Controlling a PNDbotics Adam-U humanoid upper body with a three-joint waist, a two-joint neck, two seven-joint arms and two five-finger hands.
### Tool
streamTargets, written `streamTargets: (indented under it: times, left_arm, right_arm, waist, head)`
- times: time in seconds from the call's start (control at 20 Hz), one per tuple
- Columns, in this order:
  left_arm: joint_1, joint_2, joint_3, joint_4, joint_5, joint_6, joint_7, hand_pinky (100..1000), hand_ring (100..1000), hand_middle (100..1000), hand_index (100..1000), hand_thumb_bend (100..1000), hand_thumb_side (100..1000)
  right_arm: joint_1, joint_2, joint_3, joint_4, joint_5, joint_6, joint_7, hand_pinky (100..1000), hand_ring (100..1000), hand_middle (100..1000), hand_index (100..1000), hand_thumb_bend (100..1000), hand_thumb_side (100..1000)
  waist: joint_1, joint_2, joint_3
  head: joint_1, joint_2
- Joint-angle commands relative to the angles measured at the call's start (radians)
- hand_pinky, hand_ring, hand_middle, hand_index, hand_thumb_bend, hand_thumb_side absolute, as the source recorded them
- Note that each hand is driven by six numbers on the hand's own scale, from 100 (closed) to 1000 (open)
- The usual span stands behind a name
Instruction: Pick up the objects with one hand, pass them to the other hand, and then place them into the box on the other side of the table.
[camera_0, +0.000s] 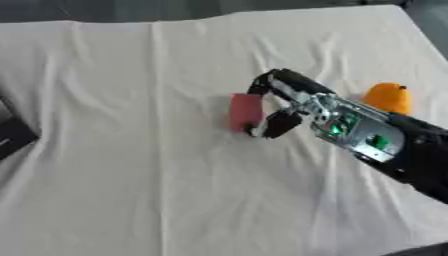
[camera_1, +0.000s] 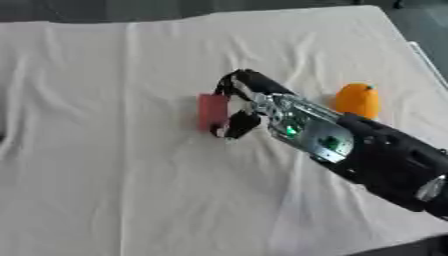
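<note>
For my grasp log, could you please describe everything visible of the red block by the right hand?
The small red rectangular block looks flat-faced, matte and plain, with its material unclear. It sits near the middle of the white cloth-covered table, long side running away from the camera. The robot's black right hand curls round its right edge, fingers at the top, thumb at the lower corner. It is not lifted.
</note>
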Motion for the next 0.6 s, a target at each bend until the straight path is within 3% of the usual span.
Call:
streamTargets:
  times: [0.05, 0.4, 0.6]
  left_arm:
    - [-0.014, 0.024, 0.016, -0.004, -0.005, -0.002, 0.006, 991, 756, 676, 728, 100, 684]
    - [-0.009, 0.028, 0.018, 0.007, -0.002, -0.002, 0.013, 985, 755, 675, 726, 100, 657]
    - [-0.024, 0.023, 0.012, 0.010, -0.008, -0.011, 0.010, 981, 754, 674, 726, 100, 644]
  right_arm:
    - [-0.010, -0.025, -0.017, -0.009, -0.010, 0.008, -0.041, 718, 763, 523, 470, 431, 114]
    - [-0.019, -0.010, -0.018, -0.009, -0.090, 0.019, -0.191, 534, 723, 497, 465, 423, 104]
    - [-0.029, 0.015, -0.007, -0.009, -0.167, 0.017, -0.344, 407, 700, 485, 462, 426, 112]
  waist:
    - [-0.010, -0.022, -0.003]
    - [-0.004, -0.051, -0.020]
    - [0.001, -0.064, -0.025]
  head:
    - [0.000, 0.005]
    - [0.022, 0.034]
    - [0.041, 0.045]
